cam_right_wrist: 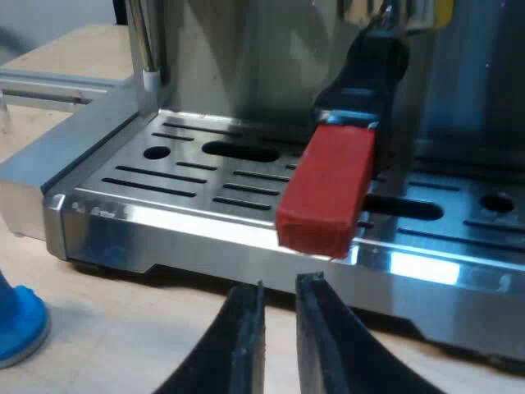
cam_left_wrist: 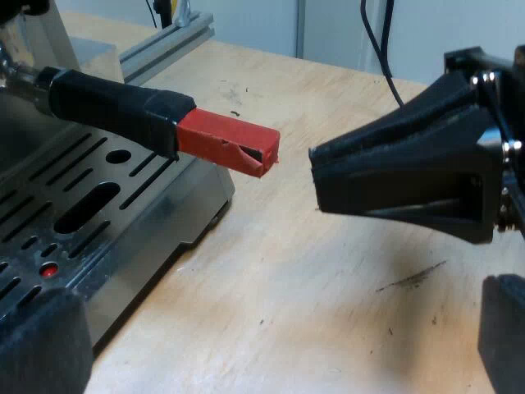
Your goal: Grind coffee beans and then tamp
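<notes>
Espresso machine (cam_left_wrist: 123,205): shiny metal; its drip tray (cam_right_wrist: 189,185) has long slots and round holes and stands on a light wooden table (cam_left_wrist: 312,287).
Holder: its dark handle (cam_left_wrist: 115,107) comes out from the machine's front and passes above the drip tray. The red end (cam_left_wrist: 225,141) is a square block that reaches out past the tray's front edge, over the table. It has a dark notch at its tip.
Tamper (cam_right_wrist: 15,324): blue, with a round foot; it stands on the table near one corner of the machine.
Left gripper (cam_left_wrist: 275,304): the two fingers are wide apart and hold nothing. One finger is over the drip tray, the other over the table.
Right gripper (cam_left_wrist: 316,176): the fingers are almost together, with a thin gap between them, and nothing is in it. The tip points at the red end from near by, apart from it and not touching. In its own view the fingers (cam_right_wrist: 246,328) are low in front of the tray's edge, beneath the red end.
Hidden or cut off: the holder's metal part cannot be made out, so I cannot tell if it is locked in. The tamper is cut off, and its foot is all that can be seen.
</notes>
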Controlling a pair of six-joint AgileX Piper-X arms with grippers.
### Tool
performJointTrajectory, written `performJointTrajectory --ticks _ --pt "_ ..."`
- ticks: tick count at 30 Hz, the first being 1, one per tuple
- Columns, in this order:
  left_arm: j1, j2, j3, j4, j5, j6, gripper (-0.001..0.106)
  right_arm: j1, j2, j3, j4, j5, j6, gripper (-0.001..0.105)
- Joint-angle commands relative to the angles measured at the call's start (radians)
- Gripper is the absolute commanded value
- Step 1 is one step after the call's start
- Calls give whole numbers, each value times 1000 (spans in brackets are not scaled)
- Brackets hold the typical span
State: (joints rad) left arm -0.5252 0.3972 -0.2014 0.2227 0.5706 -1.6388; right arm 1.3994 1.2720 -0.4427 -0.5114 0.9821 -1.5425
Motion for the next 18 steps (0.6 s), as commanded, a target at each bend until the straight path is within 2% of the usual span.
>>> performJointTrajectory --ticks 1,10,18 --pt "-7 -3 -2 -18 18 -1 97 1 41 -9 -53 44 28 13" --pt "-7 -3 -2 -18 18 -1 97 1 128 -9 -219 98 29 13" --pt "-7 -3 -2 -18 18 -1 97 -25 131 -9 -249 98 26 13"
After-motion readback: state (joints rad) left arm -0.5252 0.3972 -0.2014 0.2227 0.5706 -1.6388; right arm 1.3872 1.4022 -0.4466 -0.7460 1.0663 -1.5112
